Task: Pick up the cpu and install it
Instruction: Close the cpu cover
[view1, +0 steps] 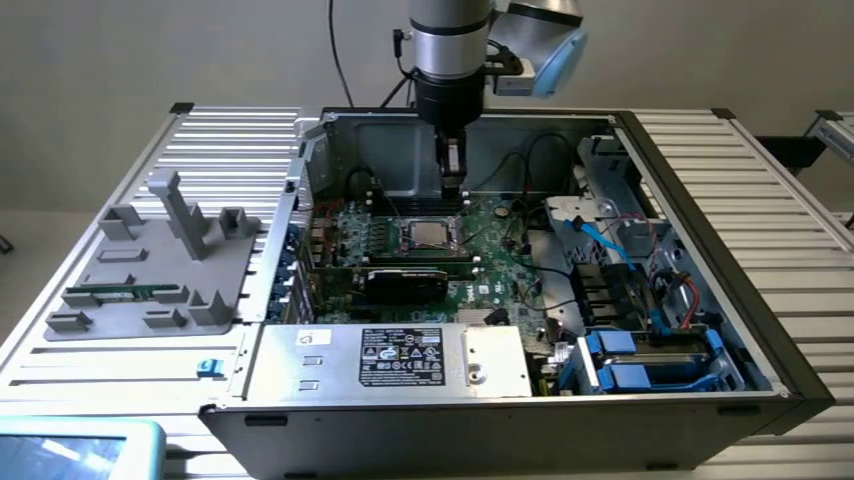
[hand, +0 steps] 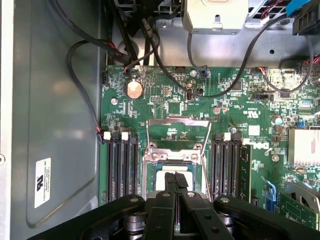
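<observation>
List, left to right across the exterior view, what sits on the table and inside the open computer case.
grey fixture tray → cpu → blue drive caddies. The gripper hangs directly over the cpu, so it has no separate place in the order.

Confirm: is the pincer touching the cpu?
No. In the wrist view the shut pincer overlaps the cpu, hiding any gap. The exterior view shows a plain gap.
</observation>
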